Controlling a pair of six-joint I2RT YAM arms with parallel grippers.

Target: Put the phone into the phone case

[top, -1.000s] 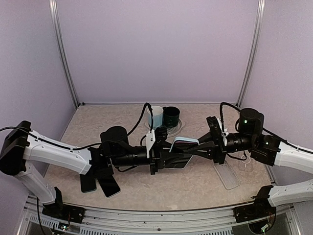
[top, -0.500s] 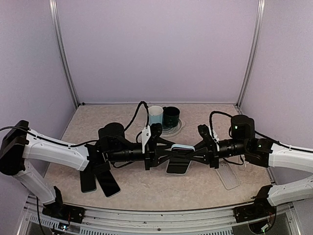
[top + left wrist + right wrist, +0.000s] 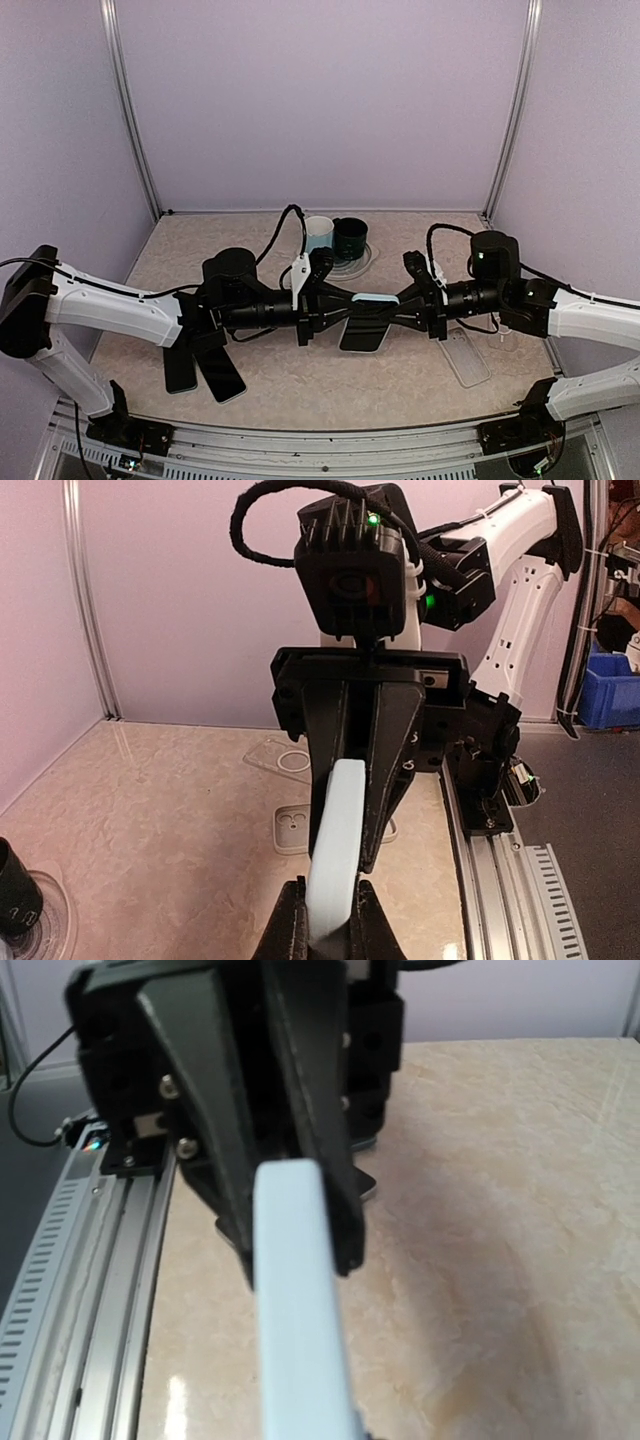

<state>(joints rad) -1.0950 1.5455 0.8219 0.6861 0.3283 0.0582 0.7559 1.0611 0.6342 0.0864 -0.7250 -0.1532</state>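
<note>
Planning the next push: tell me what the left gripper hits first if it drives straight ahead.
Most likely the right gripper. It faces the left gripper head-on and is clamped on the far end of the light-blue phone case that both hold.

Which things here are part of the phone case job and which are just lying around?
Job: light-blue case, held by left gripper and right gripper.
Lying about: dark phones, clear case, blue cup, dark cup.
</note>
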